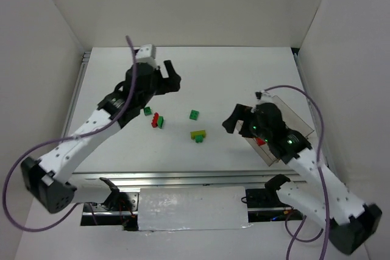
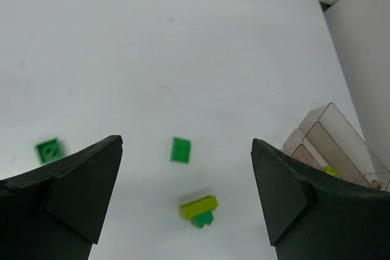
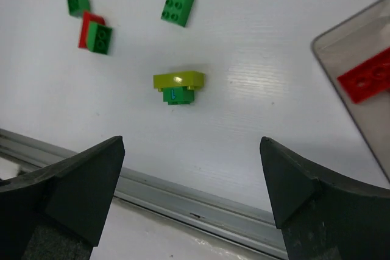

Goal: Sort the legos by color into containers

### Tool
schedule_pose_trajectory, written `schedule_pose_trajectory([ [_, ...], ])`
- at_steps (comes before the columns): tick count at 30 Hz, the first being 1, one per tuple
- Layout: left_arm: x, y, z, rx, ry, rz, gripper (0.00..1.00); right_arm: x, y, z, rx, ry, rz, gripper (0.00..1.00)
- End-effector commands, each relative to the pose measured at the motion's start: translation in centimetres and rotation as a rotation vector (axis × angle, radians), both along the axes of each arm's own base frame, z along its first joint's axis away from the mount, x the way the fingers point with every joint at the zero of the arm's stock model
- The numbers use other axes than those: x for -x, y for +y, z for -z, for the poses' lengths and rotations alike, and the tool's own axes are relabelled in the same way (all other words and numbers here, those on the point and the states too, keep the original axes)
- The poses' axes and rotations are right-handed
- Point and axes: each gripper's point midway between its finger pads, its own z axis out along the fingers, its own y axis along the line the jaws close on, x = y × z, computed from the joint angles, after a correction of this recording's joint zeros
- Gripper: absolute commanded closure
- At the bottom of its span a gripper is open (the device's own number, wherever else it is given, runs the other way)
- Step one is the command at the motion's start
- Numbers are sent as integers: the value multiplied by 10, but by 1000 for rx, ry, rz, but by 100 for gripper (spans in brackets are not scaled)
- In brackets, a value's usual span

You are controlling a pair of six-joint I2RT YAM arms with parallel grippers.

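Note:
Loose legos lie mid-table: a dark green brick [image 1: 194,114], a yellow-green brick stacked on a green one [image 1: 198,135], a red and green pair [image 1: 158,120] and a small green brick [image 1: 147,111]. My left gripper [image 1: 170,77] hovers open behind them; its wrist view shows the green brick [image 2: 180,150] and the yellow-green stack [image 2: 198,209] between its wide jaws. My right gripper [image 3: 192,141] is open and empty to the right of the loose legos, beside the clear container [image 3: 359,59], which holds a red brick [image 3: 365,77]. A yellow-green brick [image 2: 329,172] shows in the container [image 2: 332,144].
White walls enclose the table on three sides. A metal rail [image 3: 183,190] runs along the near edge. The right arm covers most of the container [image 1: 298,123] in the top view.

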Motion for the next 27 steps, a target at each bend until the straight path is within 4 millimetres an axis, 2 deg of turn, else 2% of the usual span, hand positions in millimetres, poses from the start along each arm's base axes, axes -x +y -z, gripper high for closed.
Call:
schedule_pose_trajectory([
  [1, 45, 67, 45, -124, 146, -187, 0, -39, 40, 7, 117, -8, 10, 0],
  [2, 56, 79, 50, -139, 157, -202, 1, -51, 50, -1, 120, -13, 27, 0],
  [3, 72, 90, 35, -112, 119, -204, 1, -58, 59, 7, 143, 10, 38, 0],
  [4, 84, 102, 36, -135, 129, -214, 1, -69, 67, 31, 204, 61, 62, 0],
  [5, 93, 113, 38, -162, 130, -227, 0, -81, 78, 25, 179, 59, 100, 0],
  [6, 106, 123, 28, -148, 103, -230, 1, -88, 84, 31, 193, 70, 123, 0],
  [7, 118, 133, 34, -178, 129, -233, 1, -96, 88, 53, 262, 95, 171, 0],
  [8, 126, 135, 36, -190, 136, -208, 0, -107, 99, 45, 239, 79, 215, 0],
  [9, 136, 137, 31, -183, 122, -178, 0, -111, 102, 53, 271, 90, 236, 0],
  [10, 144, 139, 40, -204, 141, -149, 0, -116, 111, 78, 327, 127, 242, 0],
  [11, 148, 138, 44, -232, 135, -103, 1, -128, 126, 67, 298, 115, 255, 0],
  [12, 154, 134, 44, -221, 117, -58, 1, -131, 129, 77, 330, 136, 260, 0],
  [13, 155, 133, 56, -234, 121, -38, 0, -144, 141, 86, 343, 144, 267, 0],
  [14, 156, 133, 60, -225, 126, -42, 0, -147, 146, 91, 352, 151, 271, 0],
  [17, 159, 126, 58, -209, 100, 7, 1, -158, 155, 116, 406, 195, 275, 0],
  [19, 158, 126, 59, -206, 98, 2, 0, -157, 155, 134, 445, 227, 274, 2],
  [23, 160, 124, 59, -199, 93, 23, 1, -150, 148, 154, 443, 256, 283, 6],
  [26, 162, 122, 56, -188, 80, 38, 1, -148, 147, 166, 431, 281, 264, 19],
  [27, 162, 122, 56, -187, 77, 38, 0, -147, 148, 172, 428, 299, 250, 30],
])
